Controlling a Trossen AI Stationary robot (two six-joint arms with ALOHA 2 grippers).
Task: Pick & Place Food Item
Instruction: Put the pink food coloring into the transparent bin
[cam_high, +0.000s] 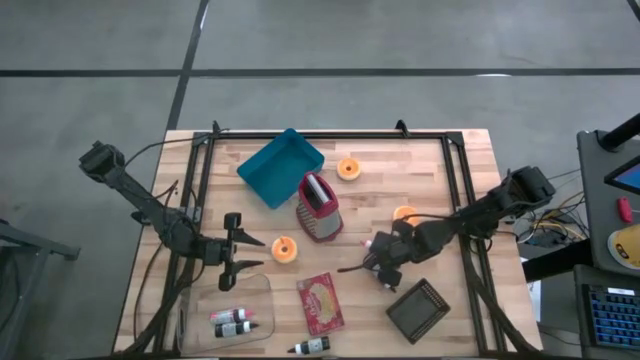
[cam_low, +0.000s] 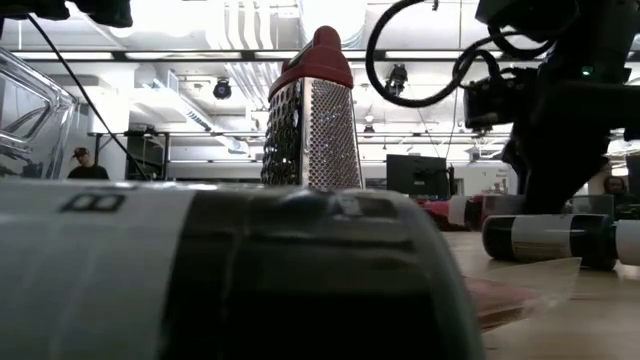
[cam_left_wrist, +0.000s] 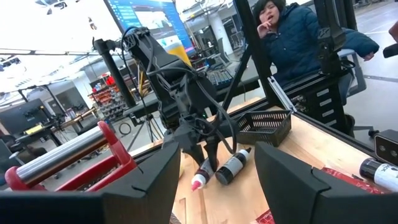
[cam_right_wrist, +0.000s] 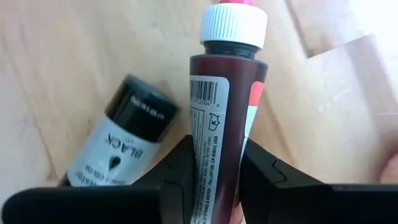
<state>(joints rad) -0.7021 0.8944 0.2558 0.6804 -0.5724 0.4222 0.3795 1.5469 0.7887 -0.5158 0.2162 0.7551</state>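
Right gripper (cam_right_wrist: 214, 180) clamped on the red food-colouring bottle (cam_right_wrist: 221, 112) lying on the table beside a black bottle (cam_right_wrist: 121, 146); grasp step, calling next for a clean lift.

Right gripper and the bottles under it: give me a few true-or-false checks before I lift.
1. The right gripper is shut on the dark red bottle. True.
2. The black bottle is also between its fingers. False: it lies beside, outside them.
3. The left gripper holds an orange piece. False: it is open and empty.
4. The grater stands upright mid-table. True.
5. The blue tray holds bottles. False: it looks empty.
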